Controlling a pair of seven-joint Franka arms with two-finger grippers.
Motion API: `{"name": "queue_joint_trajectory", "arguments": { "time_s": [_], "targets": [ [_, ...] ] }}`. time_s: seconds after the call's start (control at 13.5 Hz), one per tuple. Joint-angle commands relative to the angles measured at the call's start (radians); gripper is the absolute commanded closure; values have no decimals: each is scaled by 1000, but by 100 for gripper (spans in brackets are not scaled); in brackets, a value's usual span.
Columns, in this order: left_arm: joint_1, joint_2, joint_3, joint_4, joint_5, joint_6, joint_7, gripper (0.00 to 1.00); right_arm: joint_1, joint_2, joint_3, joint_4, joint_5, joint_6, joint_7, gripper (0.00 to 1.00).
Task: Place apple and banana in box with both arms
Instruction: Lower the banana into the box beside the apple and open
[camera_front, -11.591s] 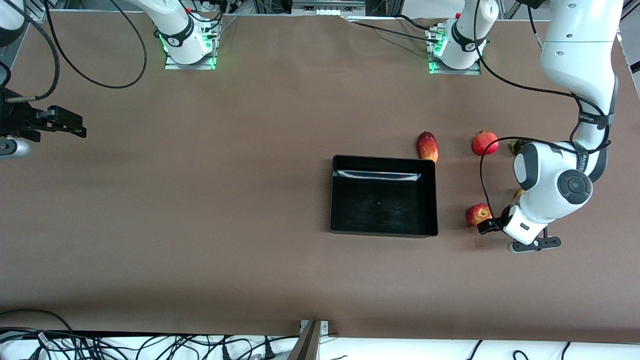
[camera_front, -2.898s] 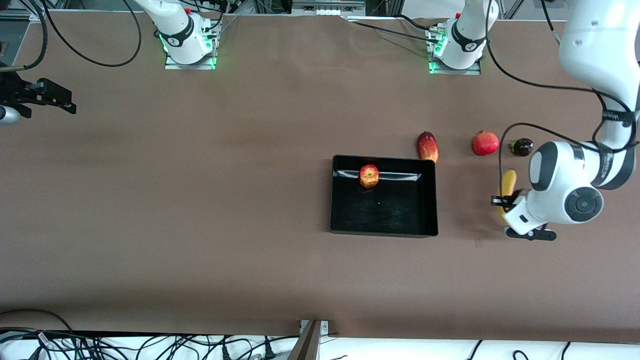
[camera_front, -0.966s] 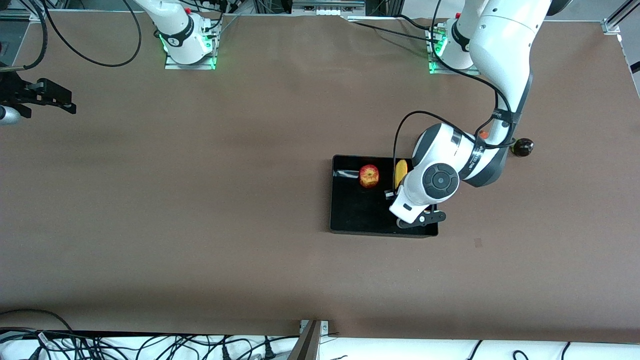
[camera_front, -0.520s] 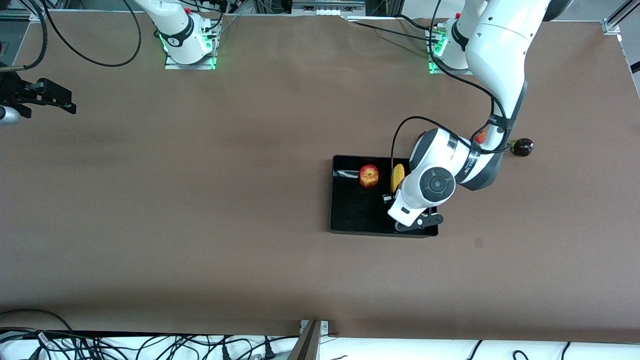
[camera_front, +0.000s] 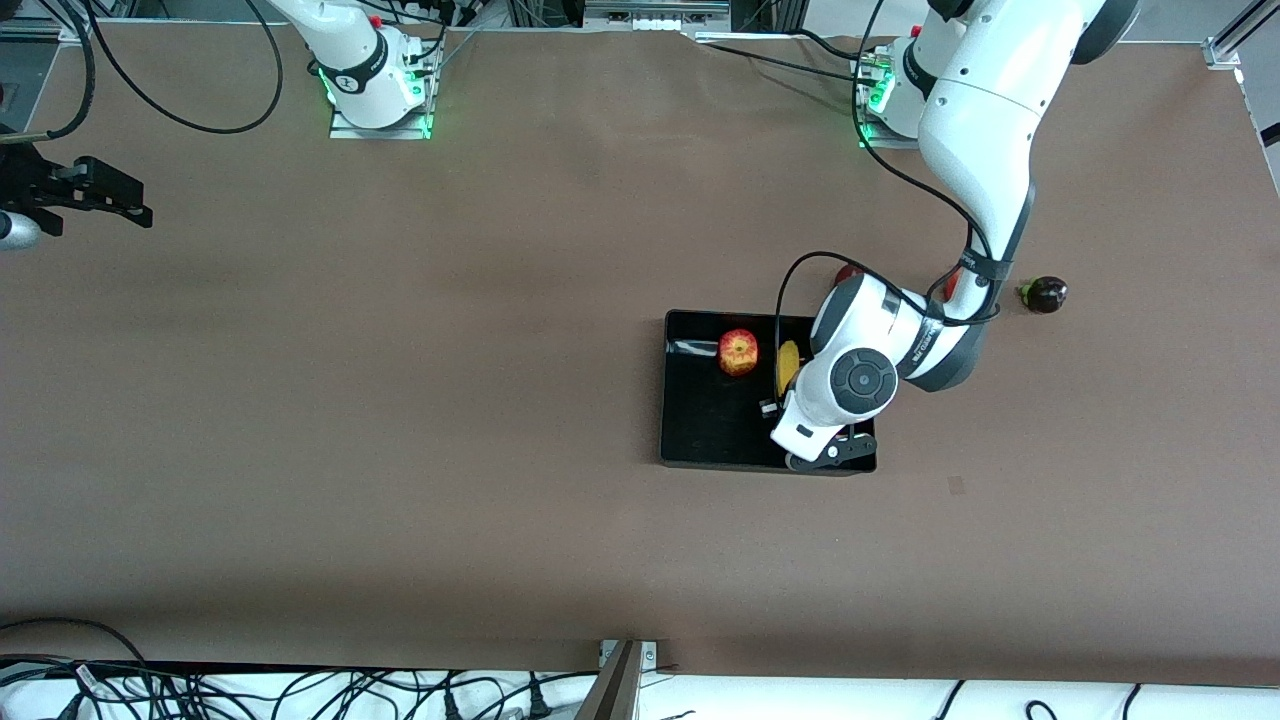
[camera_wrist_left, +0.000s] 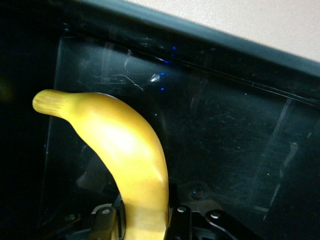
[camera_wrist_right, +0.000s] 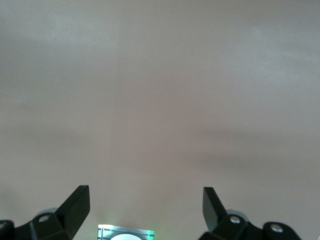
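The black box (camera_front: 700, 425) lies mid-table, toward the left arm's end. The red-and-yellow apple (camera_front: 738, 352) rests inside it, by the wall farthest from the front camera. My left gripper (camera_front: 783, 397) hangs over the box beside the apple, shut on the yellow banana (camera_front: 788, 364). In the left wrist view the banana (camera_wrist_left: 125, 145) curves out from between the fingers (camera_wrist_left: 179, 220) of the left gripper (camera_wrist_left: 145, 222), just above the box's glossy floor (camera_wrist_left: 230, 130). My right gripper (camera_front: 105, 197) waits open at the right arm's end of the table, and the right gripper (camera_wrist_right: 145, 200) shows nothing between its fingers.
A dark round fruit (camera_front: 1047, 294) lies on the table toward the left arm's end. Two red fruits (camera_front: 848, 271) (camera_front: 951, 284) peek out from under the left arm, just past the box. The arm bases (camera_front: 375, 85) (camera_front: 893, 100) stand along the table's edge.
The left gripper has picked up the banana from the table and carried it over the box toward the apple. The right arm has moved slightly sideways.
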Motion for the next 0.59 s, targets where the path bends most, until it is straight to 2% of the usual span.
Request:
{"name": "queue_joint_trajectory", "arguments": {
  "time_s": [0.0,0.22,0.3,0.37,0.45,0.52],
  "targets": [
    [-6,30,7,30,3,33,-13,100,-17,6,10,23,-7,-25,-6,0],
    [-2,37,10,21,35,67,-13,100,-17,5,13,23,-7,-28,1,0],
    [-1,39,11,18,36,67,-12,75,-17,5,13,23,-7,-28,3,0],
    [-1,39,13,18,38,66,-10,10,-17,5,14,23,-7,-28,1,0],
    [-2,39,13,10,37,63,-12,0,-17,5,14,23,-7,-28,3,0],
    [-4,36,13,9,36,55,-13,0,-17,5,14,23,-7,-28,3,0]
  ]
}}
